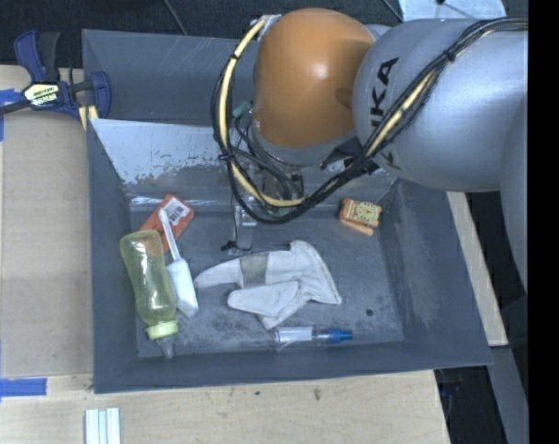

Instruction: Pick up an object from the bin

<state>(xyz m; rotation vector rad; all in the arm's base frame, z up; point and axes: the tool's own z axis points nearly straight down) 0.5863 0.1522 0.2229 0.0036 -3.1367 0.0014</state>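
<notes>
My gripper [242,240] hangs below the arm's orange cover, near the middle of the bin. Its tip is just above the upper left end of a crumpled white cloth [284,283] on the bin floor. I cannot tell if it touches the cloth. To the left lies an orange card packet [174,215], with a white brush-like tool [180,280] running down from it. Nothing shows in the gripper.
A pale yellow-green plastic bottle [149,285] lies along the left wall. A clear syringe with a blue tip [311,337] rests by the front wall. A small orange and yellow block [360,215] sits at the right under the arm.
</notes>
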